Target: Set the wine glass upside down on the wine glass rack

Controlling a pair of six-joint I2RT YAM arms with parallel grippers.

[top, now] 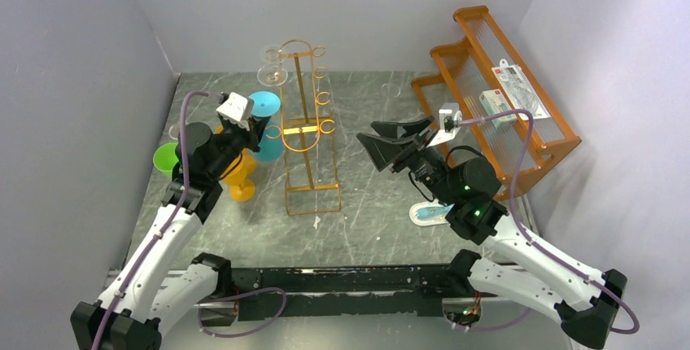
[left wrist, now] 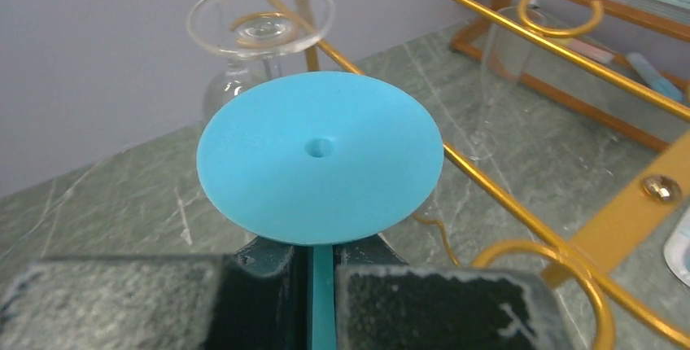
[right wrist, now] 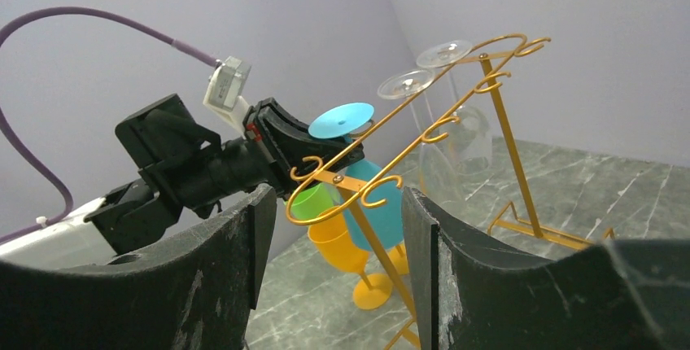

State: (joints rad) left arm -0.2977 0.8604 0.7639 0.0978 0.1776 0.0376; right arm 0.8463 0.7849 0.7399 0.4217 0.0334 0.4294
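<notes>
My left gripper [top: 246, 128] is shut on the stem of a blue wine glass [top: 266, 106]. It holds the glass upside down, foot up, just left of the golden wire rack [top: 307, 126]. In the left wrist view the round blue foot [left wrist: 320, 157] fills the middle and the stem [left wrist: 323, 301] runs down between my fingers. Rack hooks [left wrist: 561, 20] lie to the right. Two clear wine glasses [top: 272, 65] hang upside down on the rack's upper left hooks. My right gripper [top: 392, 142] is open and empty, right of the rack. Its view shows the blue glass's bowl [right wrist: 381, 207] beside the rack [right wrist: 488, 81].
A yellow glass [top: 240, 177] and a green glass [top: 167, 157] stand left of the rack, by my left arm. A big orange stepped shelf [top: 496, 98] with packets stands at the back right. A small blue-white thing [top: 427, 214] lies near my right arm.
</notes>
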